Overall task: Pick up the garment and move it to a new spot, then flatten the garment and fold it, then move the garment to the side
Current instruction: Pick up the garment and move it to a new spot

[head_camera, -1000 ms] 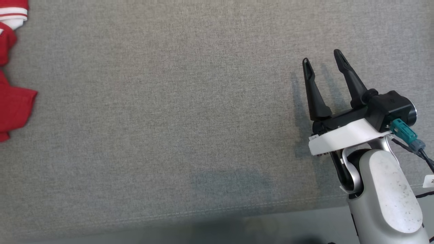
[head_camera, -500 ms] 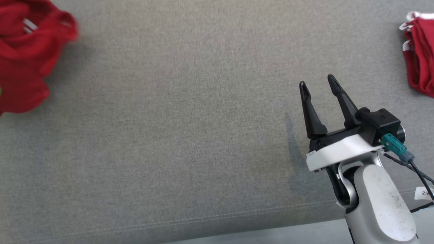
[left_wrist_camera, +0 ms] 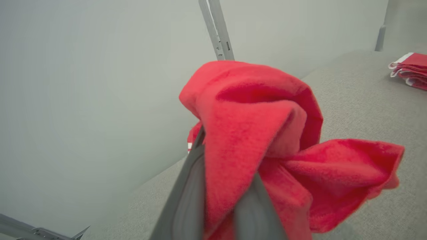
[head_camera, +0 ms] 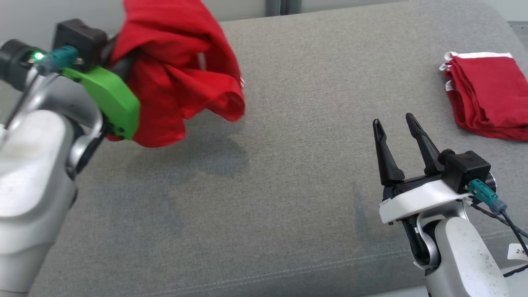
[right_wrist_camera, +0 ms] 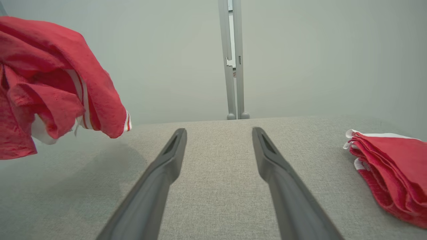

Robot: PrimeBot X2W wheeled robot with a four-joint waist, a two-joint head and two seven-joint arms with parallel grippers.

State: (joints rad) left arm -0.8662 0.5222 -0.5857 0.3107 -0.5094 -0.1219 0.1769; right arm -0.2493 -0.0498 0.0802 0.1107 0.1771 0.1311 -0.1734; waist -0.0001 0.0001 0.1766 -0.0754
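A crumpled red garment (head_camera: 177,70) with white-striped trim hangs in the air over the far left part of the grey cushioned surface (head_camera: 288,144). My left gripper (head_camera: 117,62) is shut on it, its fingertips buried in the cloth. In the left wrist view the garment (left_wrist_camera: 260,126) bulges between and over the two fingers (left_wrist_camera: 185,203). It casts a shadow on the surface below. My right gripper (head_camera: 392,119) stands open at the lower right with nothing between its fingers. In the right wrist view the right gripper (right_wrist_camera: 218,131) points across bare surface, with the garment (right_wrist_camera: 50,83) at the upper left.
A folded stack of red cloth with white edges (head_camera: 486,95) lies at the far right of the surface, to the right of my right gripper (right_wrist_camera: 393,166). A pale wall with a metal post (right_wrist_camera: 233,66) stands behind the surface. Its front seam runs along the bottom.
The head camera has swung, so the whole picture has shifted. My left arm has come into view holding the red garment, now lifted off the surface. The right gripper stays open.
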